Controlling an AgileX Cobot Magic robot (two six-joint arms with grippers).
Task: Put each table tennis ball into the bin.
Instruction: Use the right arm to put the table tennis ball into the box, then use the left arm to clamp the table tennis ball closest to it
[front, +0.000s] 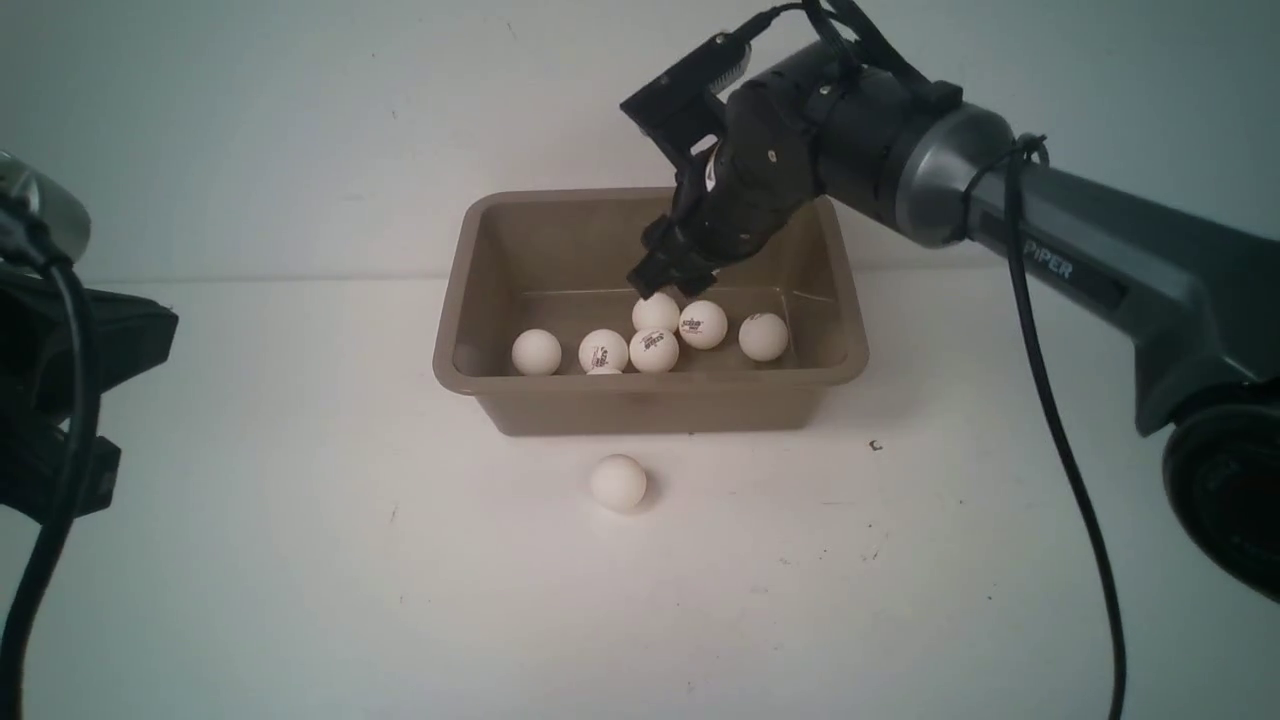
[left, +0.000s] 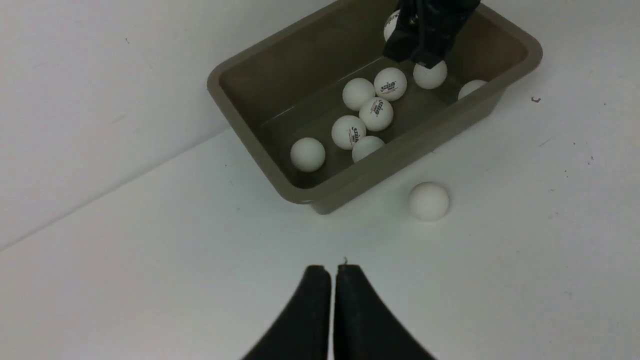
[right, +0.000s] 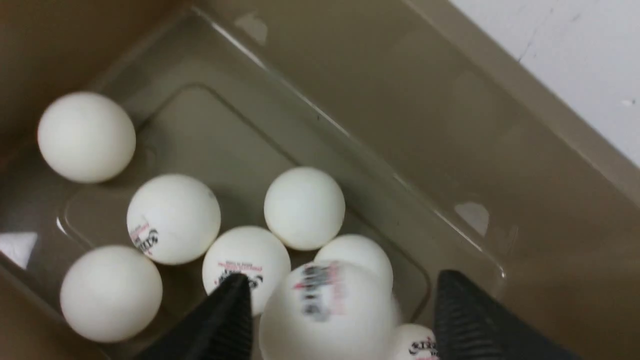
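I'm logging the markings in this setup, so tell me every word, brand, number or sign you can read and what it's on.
"PiPER": white lettering on the grey link of the right arm, front view.
Printed logos on several table tennis balls: dark and reddish marks, too small or blurred to read in every view.
The bin: no text visible.
Nothing else readable.

The smeared ball (right: 327, 310) between the parted fingers of the right gripper (right: 342, 279) has print nobody could read; a second ball (right: 417, 346) beside it is cut by the picture's edge. From the front, the near wall of the bin (front: 650, 405) hides all but the crown of a third ball (front: 604, 369)
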